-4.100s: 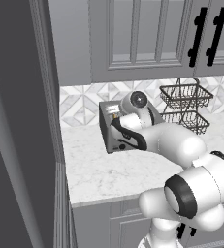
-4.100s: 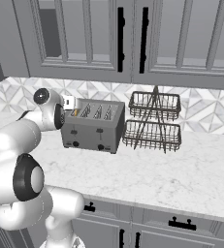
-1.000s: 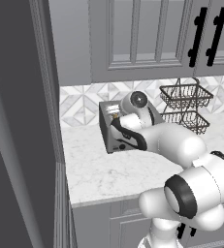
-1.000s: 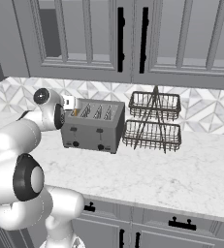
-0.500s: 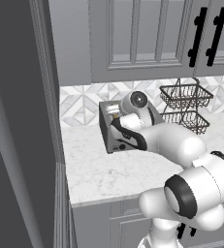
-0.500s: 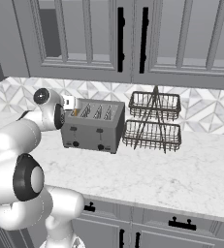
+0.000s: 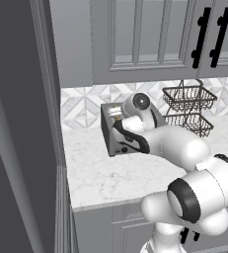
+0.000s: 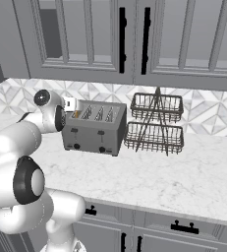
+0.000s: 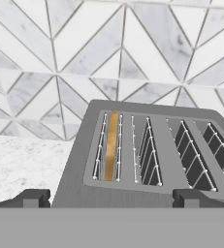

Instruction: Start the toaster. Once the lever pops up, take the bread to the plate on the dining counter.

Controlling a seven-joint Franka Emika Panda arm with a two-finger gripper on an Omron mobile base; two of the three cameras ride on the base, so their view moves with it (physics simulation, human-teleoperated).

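Note:
The grey four-slot toaster (image 8: pixel 93 129) (image 9: pixel 147 160) stands on the marble worktop against the tiled wall, its two black levers (image 8: pixel 74 131) high on the front face. The bread (image 9: pixel 112 145) sits down in the end slot, only its golden crust showing; in the right base view the bread (image 8: pixel 77 114) is a tan strip at the toaster's left end. My gripper (image 9: pixel 111 198) hovers just above that end of the toaster, open, with nothing between its fingertips (image 9: pixel 33 197). In the left base view my arm covers most of the toaster (image 7: pixel 110 141). The plate and the dining counter are out of view.
A two-tier wire basket rack (image 8: pixel 156 123) (image 7: pixel 187 111) stands right of the toaster. Grey upper cabinets with black handles (image 8: pixel 122 37) hang overhead. A tall dark panel (image 7: pixel 17 128) bounds the worktop on the left. Bare marble (image 8: pixel 174 177) lies in front.

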